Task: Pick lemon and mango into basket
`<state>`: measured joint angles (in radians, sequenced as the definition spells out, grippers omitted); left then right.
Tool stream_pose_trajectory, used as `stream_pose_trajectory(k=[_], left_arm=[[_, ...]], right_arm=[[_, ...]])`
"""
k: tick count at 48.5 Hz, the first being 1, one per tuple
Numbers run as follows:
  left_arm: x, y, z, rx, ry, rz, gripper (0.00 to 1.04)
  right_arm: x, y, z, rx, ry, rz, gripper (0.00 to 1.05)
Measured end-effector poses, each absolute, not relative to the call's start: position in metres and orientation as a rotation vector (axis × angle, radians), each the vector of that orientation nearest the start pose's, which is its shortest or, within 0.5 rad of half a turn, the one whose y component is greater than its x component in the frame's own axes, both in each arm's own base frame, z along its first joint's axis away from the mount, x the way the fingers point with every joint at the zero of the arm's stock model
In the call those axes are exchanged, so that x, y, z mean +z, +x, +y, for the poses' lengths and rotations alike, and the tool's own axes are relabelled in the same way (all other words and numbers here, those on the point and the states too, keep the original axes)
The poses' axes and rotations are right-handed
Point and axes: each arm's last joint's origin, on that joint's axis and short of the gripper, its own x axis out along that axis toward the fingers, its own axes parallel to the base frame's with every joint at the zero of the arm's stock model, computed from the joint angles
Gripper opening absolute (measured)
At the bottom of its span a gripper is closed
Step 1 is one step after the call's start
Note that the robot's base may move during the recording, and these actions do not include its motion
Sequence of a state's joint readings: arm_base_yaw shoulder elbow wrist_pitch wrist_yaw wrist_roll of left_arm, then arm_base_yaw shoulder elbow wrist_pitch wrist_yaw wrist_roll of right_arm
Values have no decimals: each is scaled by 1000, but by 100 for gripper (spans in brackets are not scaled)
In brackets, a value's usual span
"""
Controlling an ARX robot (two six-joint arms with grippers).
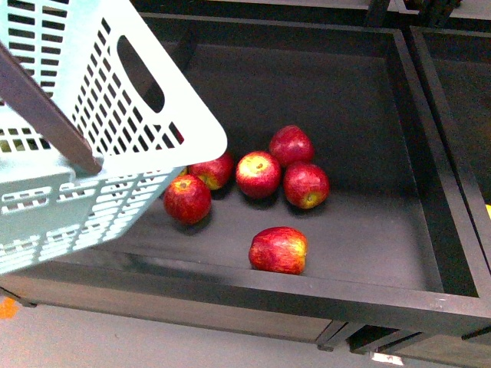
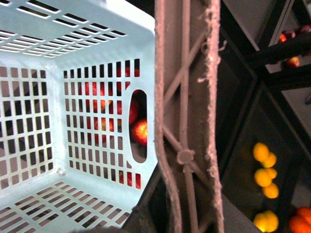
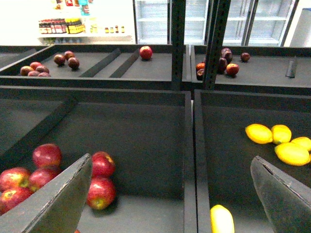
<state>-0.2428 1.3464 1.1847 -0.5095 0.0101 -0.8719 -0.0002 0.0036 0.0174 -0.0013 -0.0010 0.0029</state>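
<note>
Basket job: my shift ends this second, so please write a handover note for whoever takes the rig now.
Left claw: fingers not seen, but the basket hangs tilted over the apple bin, its handle right at the wrist camera, so it appears shut on it.
Right claw: open, empty.
Yellow fruits, likely lemons, lie in the bin neighbouring the apples; the mango I cannot pick out.
Done: nothing; the basket looks empty inside.
Left: lemon and mango both to pick and drop in.

At least seven red apples (image 1: 258, 174) in dark bin (image 1: 368, 230)
</note>
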Motion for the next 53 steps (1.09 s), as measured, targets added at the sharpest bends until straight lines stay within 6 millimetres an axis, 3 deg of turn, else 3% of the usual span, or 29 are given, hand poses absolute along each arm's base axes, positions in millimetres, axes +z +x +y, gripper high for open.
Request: stream_pose_trajectory(k=[4,8,14,20,27,50,53], left_arm=[[320,300,-88,19,-708,727,5],[324,312,-122,-112,-680,741,5],[329,308,-167,-307,-729,808,5],[331,295,-196,-411,-792,857,5],[333,290,-205,-446,-800,868,5],[333,290,-205,-440,-798,864,5],[333,290,-206,-443,-798,866,5]], right_arm=[[169,97,0,0,3,-12,96],[169,97,0,0,3,-12,96],[169,97,0,0,3,-12,96],[169,97,0,0,3,-12,96],[169,97,0,0,3,-12,96],[169,97,0,-4,6,-9,96],[168,98,-2,-112,101,195,96]])
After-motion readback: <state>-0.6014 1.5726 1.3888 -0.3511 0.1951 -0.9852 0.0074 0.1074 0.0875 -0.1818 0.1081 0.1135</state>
